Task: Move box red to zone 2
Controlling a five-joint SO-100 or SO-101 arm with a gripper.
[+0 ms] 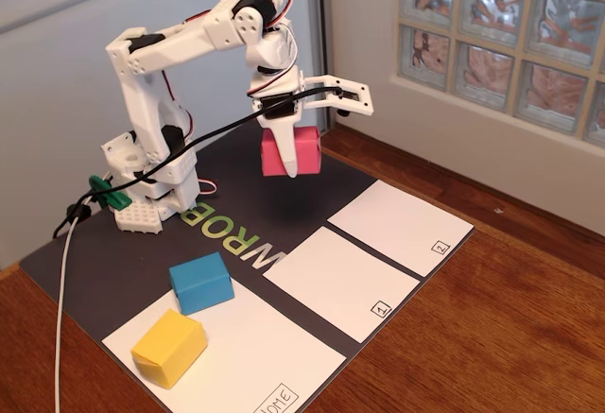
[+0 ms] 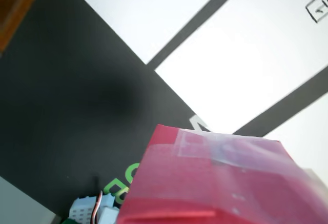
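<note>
While the white two-finger gripper (image 1: 286, 163) clamps the small pinkish-red folded-paper box (image 1: 304, 151) aloft above the dark mat (image 1: 236, 158), the white numbered zones (image 1: 400, 226) lie at its four o'clock.

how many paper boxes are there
3: the red box held up in the gripper, the blue box and the yellow box on the home zone. None seems hidden.

A wooden table (image 1: 529, 337) stands by a pale wall (image 1: 57, 73) and glass-block window (image 1: 501, 35).

pincer (image 1: 288, 160) gripping red box (image 1: 304, 151), airborne
</note>
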